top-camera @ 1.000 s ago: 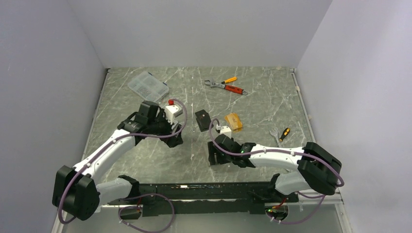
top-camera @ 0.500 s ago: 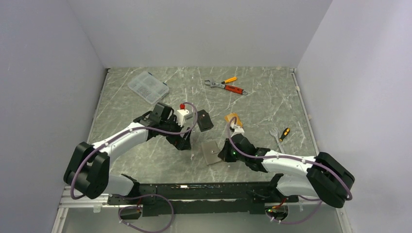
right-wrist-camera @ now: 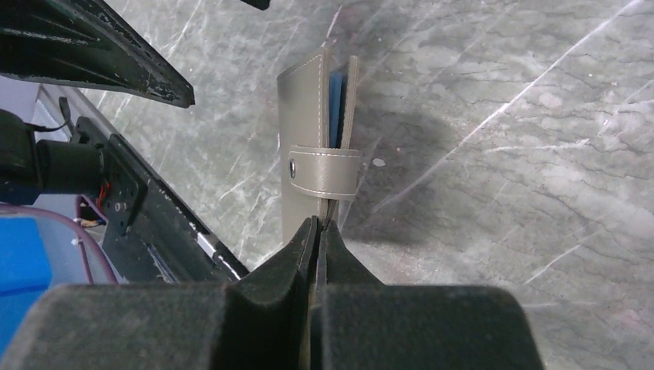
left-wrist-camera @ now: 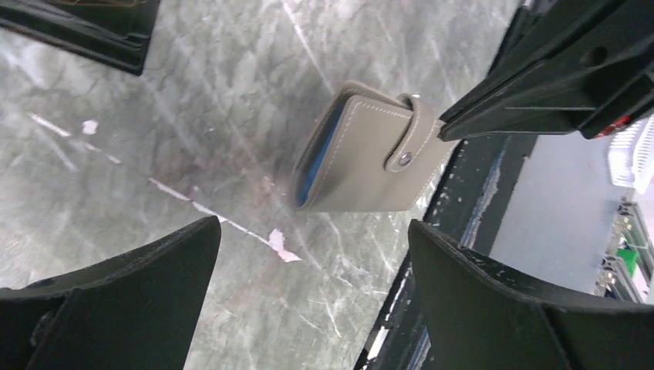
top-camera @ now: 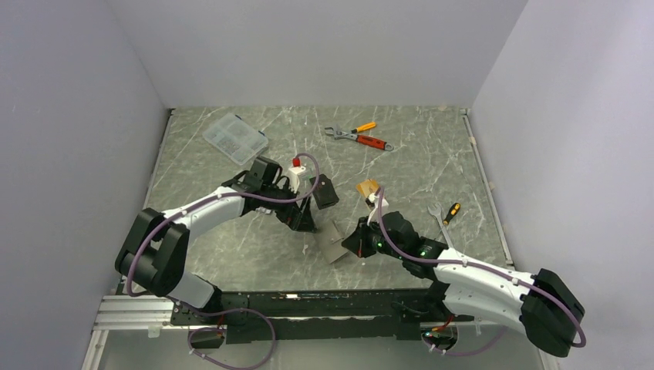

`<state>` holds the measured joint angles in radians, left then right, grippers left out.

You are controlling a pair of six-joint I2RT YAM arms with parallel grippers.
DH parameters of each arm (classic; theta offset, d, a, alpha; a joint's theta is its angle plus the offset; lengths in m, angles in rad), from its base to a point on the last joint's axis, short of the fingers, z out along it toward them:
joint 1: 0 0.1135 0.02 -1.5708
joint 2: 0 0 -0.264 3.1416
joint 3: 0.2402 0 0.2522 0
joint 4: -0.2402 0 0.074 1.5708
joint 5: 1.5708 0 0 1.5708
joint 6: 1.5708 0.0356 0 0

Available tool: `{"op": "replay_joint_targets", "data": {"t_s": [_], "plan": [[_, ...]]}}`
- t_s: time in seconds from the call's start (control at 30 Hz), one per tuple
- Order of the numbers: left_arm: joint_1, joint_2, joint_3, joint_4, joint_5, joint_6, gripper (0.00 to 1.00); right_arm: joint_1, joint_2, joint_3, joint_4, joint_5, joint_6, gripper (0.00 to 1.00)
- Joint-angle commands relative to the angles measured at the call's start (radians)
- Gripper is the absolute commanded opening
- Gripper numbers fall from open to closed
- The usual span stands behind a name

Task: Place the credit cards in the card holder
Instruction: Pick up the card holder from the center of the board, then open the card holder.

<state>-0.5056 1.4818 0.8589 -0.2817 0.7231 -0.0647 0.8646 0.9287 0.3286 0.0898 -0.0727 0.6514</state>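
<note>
On the grey-green marbled table (top-camera: 432, 154), between pale walls, the right gripper (right-wrist-camera: 319, 231) is clamped tight on the edge of the taupe wallet (left-wrist-camera: 362, 150), holding it snapped closed and tilted near the table's front middle. The left gripper (top-camera: 303, 218) gapes wide beside it, holding nothing. A black case (top-camera: 325, 190) and an orange card (top-camera: 368, 188) lie just behind.

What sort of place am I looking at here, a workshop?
Probably a robot test booth, not a workshop: a left arm and right arm bolted to one table, plain walls closing it in, and loose props such as a wallet, wrench and parts box.
</note>
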Motion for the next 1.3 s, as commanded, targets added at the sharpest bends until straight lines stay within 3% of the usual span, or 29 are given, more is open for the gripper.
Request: {"op": "replay_joint_targets", "data": {"t_s": [0.0, 0.2, 0.57, 0.9, 1.27], "plan": [[0.006, -0.001, 0.019, 0.067, 0.188, -0.005, 0.99, 0.004, -0.040, 0.013, 0.027, -0.056, -0.054, 0.00], [0.028, 0.007, 0.008, 0.062, 0.268, 0.031, 0.99, 0.003, -0.085, 0.078, -0.025, -0.062, -0.097, 0.00], [0.068, -0.024, 0.015, 0.088, 0.317, -0.039, 0.99, 0.002, -0.136, 0.179, -0.037, -0.039, -0.092, 0.00], [0.106, -0.079, 0.003, 0.215, 0.494, -0.203, 0.99, 0.002, -0.027, 0.224, 0.129, -0.016, -0.058, 0.00], [0.162, -0.116, 0.000, 0.273, 0.587, -0.302, 0.61, 0.002, 0.022, 0.214, 0.220, 0.034, -0.016, 0.00]]}}
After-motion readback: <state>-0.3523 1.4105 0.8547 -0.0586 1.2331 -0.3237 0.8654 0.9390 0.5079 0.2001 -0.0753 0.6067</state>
